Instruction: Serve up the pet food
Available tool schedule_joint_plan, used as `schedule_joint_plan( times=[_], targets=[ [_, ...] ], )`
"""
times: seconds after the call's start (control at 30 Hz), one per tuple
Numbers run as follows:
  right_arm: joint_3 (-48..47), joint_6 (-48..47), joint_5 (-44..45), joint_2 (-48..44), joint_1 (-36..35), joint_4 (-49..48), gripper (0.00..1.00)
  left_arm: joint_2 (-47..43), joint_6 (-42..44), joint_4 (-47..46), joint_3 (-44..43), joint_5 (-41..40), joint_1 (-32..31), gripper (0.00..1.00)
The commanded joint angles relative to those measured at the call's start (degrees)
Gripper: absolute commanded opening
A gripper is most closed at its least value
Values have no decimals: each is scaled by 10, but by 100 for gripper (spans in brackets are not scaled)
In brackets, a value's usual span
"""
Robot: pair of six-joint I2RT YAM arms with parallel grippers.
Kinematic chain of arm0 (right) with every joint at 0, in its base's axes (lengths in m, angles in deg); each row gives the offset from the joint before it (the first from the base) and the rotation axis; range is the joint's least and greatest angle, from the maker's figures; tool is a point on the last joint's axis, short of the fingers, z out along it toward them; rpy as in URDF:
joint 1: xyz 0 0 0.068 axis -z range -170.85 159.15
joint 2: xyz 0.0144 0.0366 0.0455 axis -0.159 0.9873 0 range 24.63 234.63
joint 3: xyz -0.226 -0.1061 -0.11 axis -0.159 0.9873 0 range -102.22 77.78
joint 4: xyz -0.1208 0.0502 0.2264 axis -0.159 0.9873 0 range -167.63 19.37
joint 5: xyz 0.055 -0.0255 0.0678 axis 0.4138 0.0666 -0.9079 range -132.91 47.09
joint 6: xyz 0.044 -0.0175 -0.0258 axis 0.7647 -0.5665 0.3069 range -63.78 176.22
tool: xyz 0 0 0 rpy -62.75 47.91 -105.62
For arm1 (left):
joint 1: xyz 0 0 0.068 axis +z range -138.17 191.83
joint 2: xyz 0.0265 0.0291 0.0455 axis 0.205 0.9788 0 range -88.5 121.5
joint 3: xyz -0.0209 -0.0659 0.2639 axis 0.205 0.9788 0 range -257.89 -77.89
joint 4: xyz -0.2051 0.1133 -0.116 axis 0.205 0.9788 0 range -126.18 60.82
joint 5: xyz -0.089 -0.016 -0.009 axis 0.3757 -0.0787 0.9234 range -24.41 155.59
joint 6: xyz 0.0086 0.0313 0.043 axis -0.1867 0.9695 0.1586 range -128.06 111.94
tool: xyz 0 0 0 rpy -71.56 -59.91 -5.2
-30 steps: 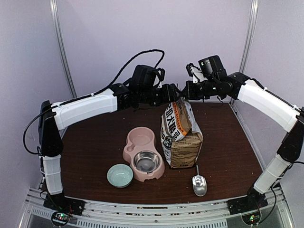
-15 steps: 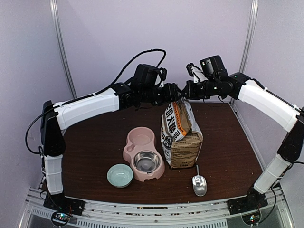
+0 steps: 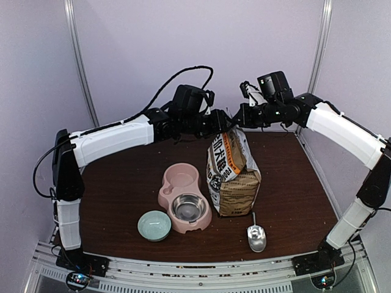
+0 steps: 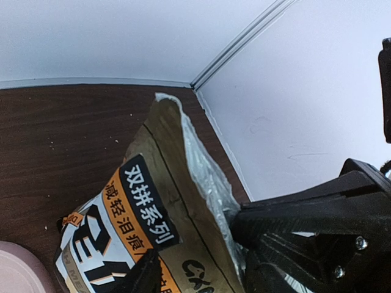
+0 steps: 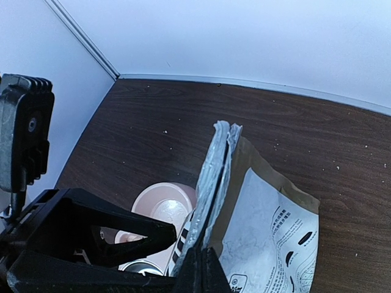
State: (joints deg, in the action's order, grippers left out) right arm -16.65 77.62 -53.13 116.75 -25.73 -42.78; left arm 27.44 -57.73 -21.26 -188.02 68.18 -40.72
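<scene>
Fingers point(image 5: 197, 268) of the right gripper point(image 3: 235, 123) pinch the silver-lined top seam of a tall brown-and-white paper bag point(image 3: 234, 180), which stands upright on a dark wooden table point(image 3: 122, 189). At the same top edge, fingers point(image 4: 146, 276) of the left gripper point(image 3: 223, 122) stand apart. A pink plastic double bowl point(image 3: 183, 196) sits just beside the bag. No view shows the pet food.

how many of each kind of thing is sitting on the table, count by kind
bowls: 2 (pink double bowl, pale green bowl)
bags: 1 (paper bag)
scoops: 1 (metal scoop)
total: 4
</scene>
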Motion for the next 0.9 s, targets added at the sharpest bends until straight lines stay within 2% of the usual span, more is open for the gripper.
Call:
schedule_joint_plan(
  times=[0.0,0.37,0.47,0.63,0.87],
  targets=[
    [11,0,-17,-16,3,16,0,2,-2,-9,9,9,0,48],
    [11,-25,-27,-15,4,28,0,33,-8,-21,-24,47,-4,36],
    [11,-35,-32,-15,3,30,0,33,-10,-32,-23,51,-4,25],
    [17,-63,-41,-19,3,31,0,33,-11,-30,-25,46,-4,0],
    [25,-125,-7,-21,0,44,0,17,9,-15,-22,11,-8,0]
  ],
)
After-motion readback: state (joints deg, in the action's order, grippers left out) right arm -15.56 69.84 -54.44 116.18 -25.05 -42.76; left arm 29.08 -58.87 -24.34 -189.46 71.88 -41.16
